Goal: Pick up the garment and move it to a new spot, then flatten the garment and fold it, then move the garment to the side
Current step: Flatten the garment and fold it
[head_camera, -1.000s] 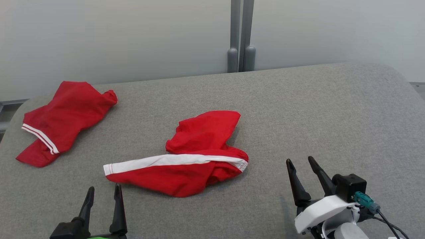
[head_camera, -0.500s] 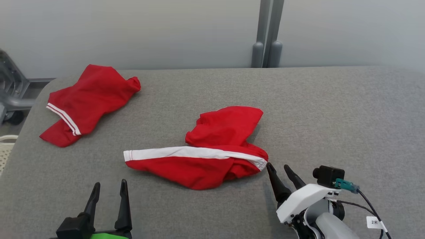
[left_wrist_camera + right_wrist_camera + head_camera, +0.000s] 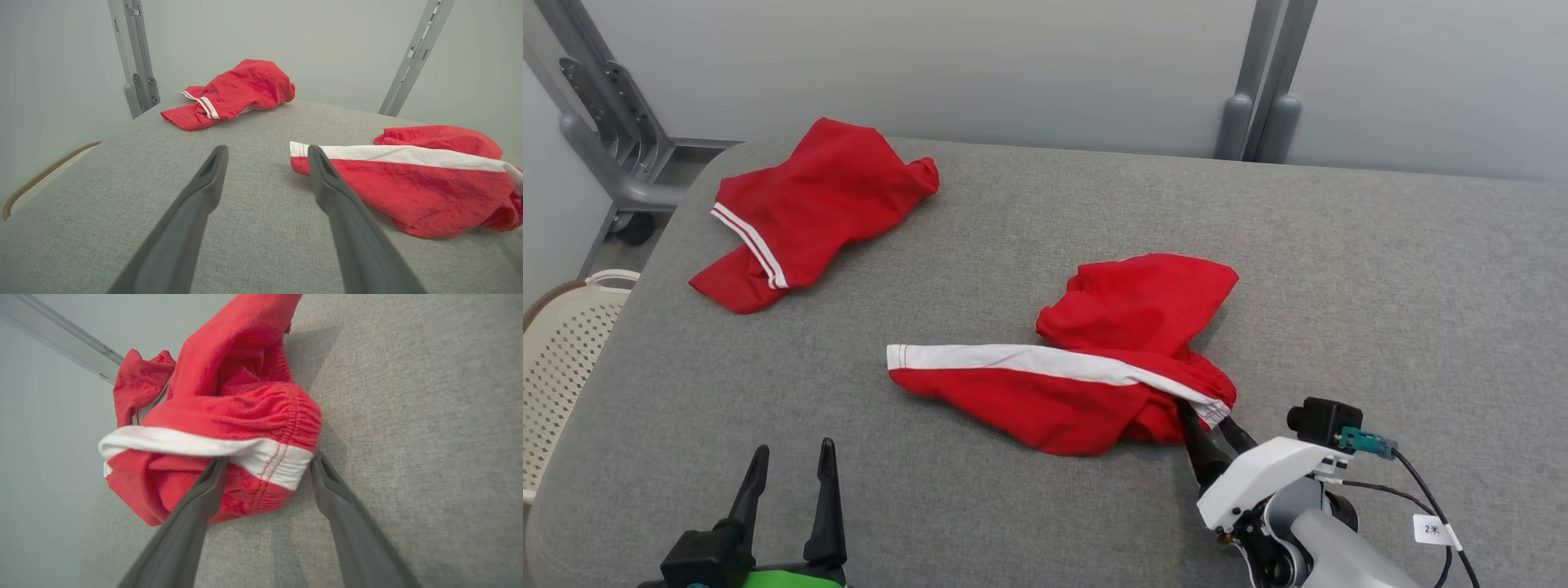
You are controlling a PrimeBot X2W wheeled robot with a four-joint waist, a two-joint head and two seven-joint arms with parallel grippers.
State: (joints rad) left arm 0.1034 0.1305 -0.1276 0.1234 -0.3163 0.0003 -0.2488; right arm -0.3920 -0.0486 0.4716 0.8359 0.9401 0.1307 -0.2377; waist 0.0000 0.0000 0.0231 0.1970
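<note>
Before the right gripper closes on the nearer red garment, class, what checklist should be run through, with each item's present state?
1. Right gripper open: ok.
2. Gathered end of the nearer garment between its fingers: ok.
3. Single layer of cloth between them: cannot tell.
4. Left gripper open and off the cloth: ok.
5. Other garment lying apart, far left: ok.
6. Nearer garment flattened: not ok, bunched.
</note>
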